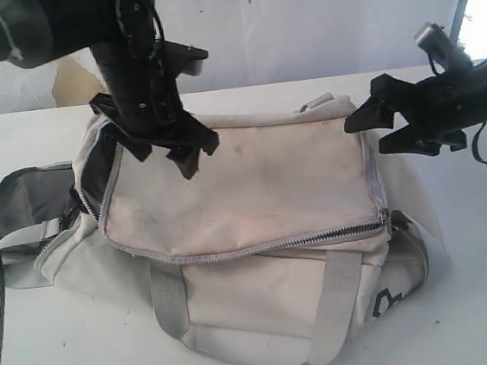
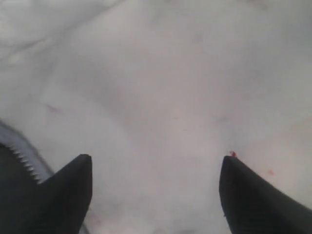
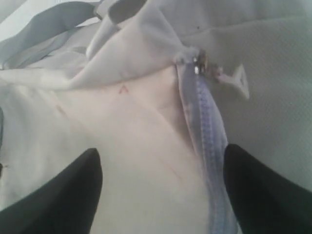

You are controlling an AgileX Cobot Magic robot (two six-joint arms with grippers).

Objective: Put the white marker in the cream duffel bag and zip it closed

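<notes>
The bag point(image 1: 253, 190) lies on the white surface point(image 1: 68, 340), its cream top flap facing up with faint pink marks on it. Two grey straps point(image 1: 338, 299) run down the side nearest the exterior camera. The zip point(image 1: 259, 246) is open along the flap's near edge. At the bag's left end the flap gapes and dark lining point(image 1: 92, 168) shows beside the bare teeth.

The left hand point(image 1: 171, 155) hangs over the flap's far left corner, pointing down. Its jaws are apart with nothing between them. In its wrist view the two black fingertips point(image 2: 73, 190) frame plain stained fabric, with a short run of zip teeth and dark lining just beside one tip.

The right hand point(image 1: 369, 134) is at the bag's right end, level with the flap and pointing left. Its jaws are apart too and hold nothing. Its wrist view looks along a stretch of zip to the metal slider point(image 3: 199, 63), with a white pull point(image 3: 239, 80) lying just beside it on the fabric. The hand does not touch the slider or the pull
</notes>
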